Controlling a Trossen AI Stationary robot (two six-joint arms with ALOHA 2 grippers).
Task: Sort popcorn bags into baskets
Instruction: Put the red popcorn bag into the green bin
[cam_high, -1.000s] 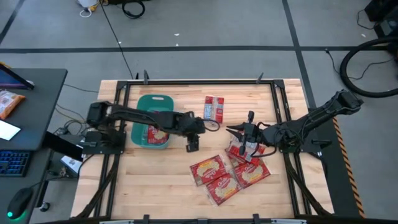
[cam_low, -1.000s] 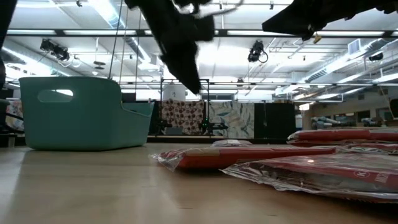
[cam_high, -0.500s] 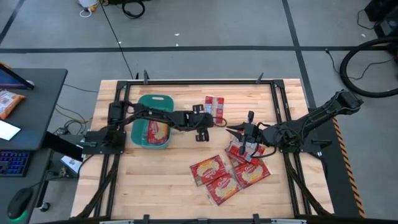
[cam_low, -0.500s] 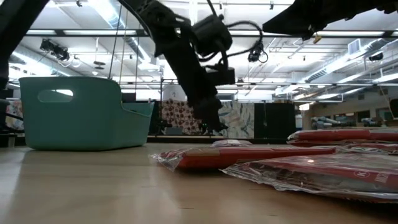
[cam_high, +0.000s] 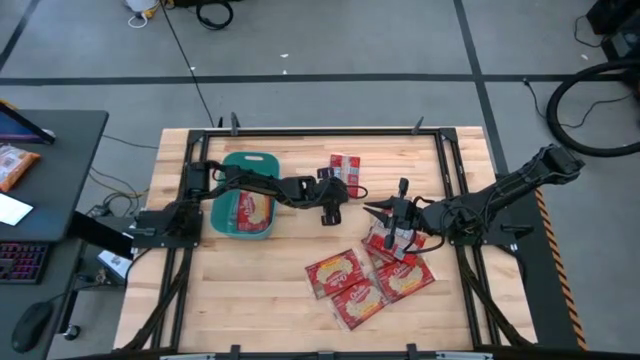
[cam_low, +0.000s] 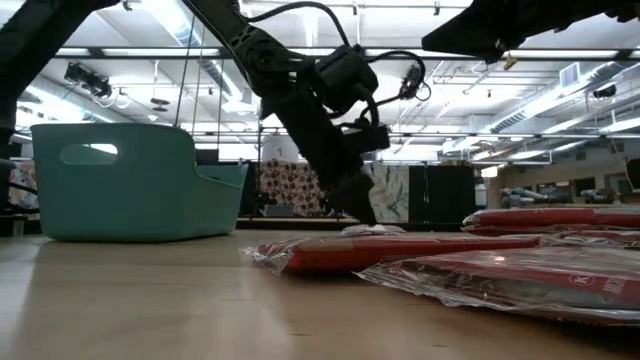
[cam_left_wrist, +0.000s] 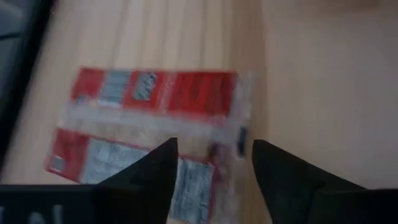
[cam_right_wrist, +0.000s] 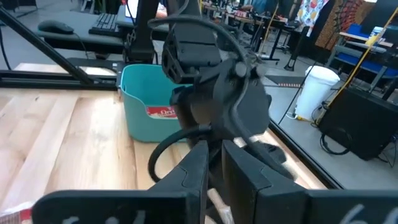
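Note:
A lone popcorn bag (cam_high: 345, 172) lies flat near the table's far edge; it is red with pale panels (cam_left_wrist: 155, 118). My left gripper (cam_left_wrist: 214, 162) is open, slanting down just above the bag's near end (cam_low: 362, 215), touching nothing. The teal basket (cam_high: 245, 160) stands on the left with one bag (cam_high: 250, 210) inside. Several more bags (cam_high: 365, 280) lie overlapping at the near right. My right gripper (cam_high: 400, 212) hovers slightly open above that pile's far edge, with nothing seen between its fingers (cam_right_wrist: 221, 168).
A black metal frame (cam_high: 320, 130) runs around the wooden table. A desk with a keyboard and an orange packet (cam_high: 15, 165) stands beyond the left edge. Bare wood (cam_high: 250, 290) lies in front of the basket.
My left gripper has swung from beside the basket toward the table's far right and come down, ending just above the lone bag. Its wrist has tipped further downward. The bags and the basket have stayed in place.

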